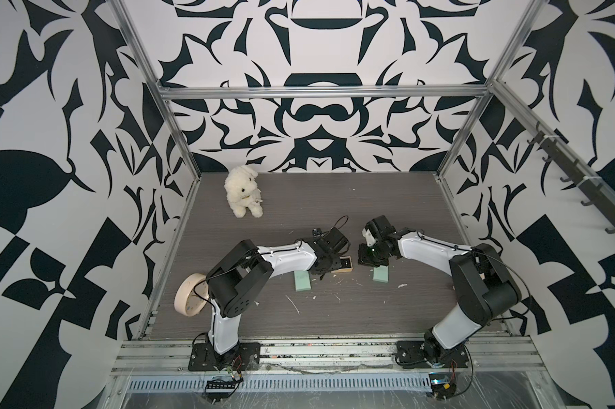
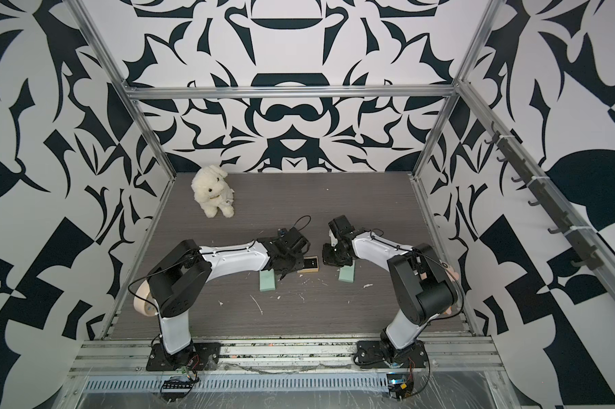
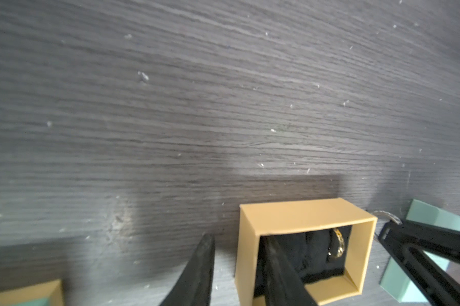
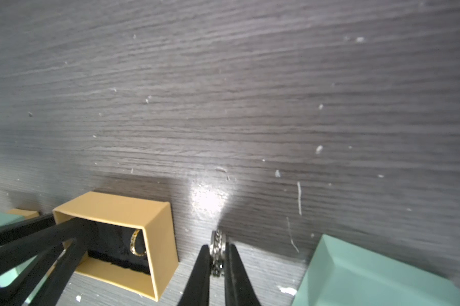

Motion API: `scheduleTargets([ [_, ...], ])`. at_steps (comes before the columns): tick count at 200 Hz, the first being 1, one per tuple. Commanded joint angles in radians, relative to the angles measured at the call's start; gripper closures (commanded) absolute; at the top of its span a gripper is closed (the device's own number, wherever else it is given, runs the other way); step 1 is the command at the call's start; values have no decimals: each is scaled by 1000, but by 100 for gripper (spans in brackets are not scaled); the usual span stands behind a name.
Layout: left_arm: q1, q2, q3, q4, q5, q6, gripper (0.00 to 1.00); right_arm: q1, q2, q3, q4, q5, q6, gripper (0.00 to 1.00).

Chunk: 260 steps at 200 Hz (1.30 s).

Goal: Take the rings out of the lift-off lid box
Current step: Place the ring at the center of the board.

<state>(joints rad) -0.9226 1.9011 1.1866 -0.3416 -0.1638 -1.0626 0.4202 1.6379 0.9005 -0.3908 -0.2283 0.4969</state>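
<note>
The lift-off lid box (image 1: 345, 263) is tan with a black lining and stands open mid-table in both top views (image 2: 311, 263). A gold ring (image 3: 339, 242) stands upright in the lining (image 4: 137, 242). My left gripper (image 3: 238, 238) straddles one wall of the box (image 3: 303, 217), one finger inside and one outside. Beside the box (image 4: 112, 206), my right gripper (image 4: 218, 247) is shut on a silver chain-patterned ring (image 4: 218, 238) held upright just over the table. That ring (image 3: 385, 216) also shows at the right fingertips in the left wrist view.
A mint lid (image 1: 303, 282) lies near the left arm and a second mint lid (image 4: 369, 278) lies close by the right gripper. A white plush dog (image 1: 244, 193) sits at the back left. A cream round clock (image 1: 191, 294) leans at the left edge. White crumbs litter the table.
</note>
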Motion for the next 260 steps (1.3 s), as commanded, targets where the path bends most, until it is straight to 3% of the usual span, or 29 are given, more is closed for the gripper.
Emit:
scheduleTargets([
  [1, -1, 6, -25, -92, -4, -4, 65, -6, -7, -7, 4, 10, 4, 80],
  [65, -1, 10, -26, -90, 1, -5, 65, -10, -34, -9, -9, 26, 6, 74],
  [260, -1, 12, -28, -84, -1, -7, 65, 14, -50, 11, 1, -45, 44, 76],
])
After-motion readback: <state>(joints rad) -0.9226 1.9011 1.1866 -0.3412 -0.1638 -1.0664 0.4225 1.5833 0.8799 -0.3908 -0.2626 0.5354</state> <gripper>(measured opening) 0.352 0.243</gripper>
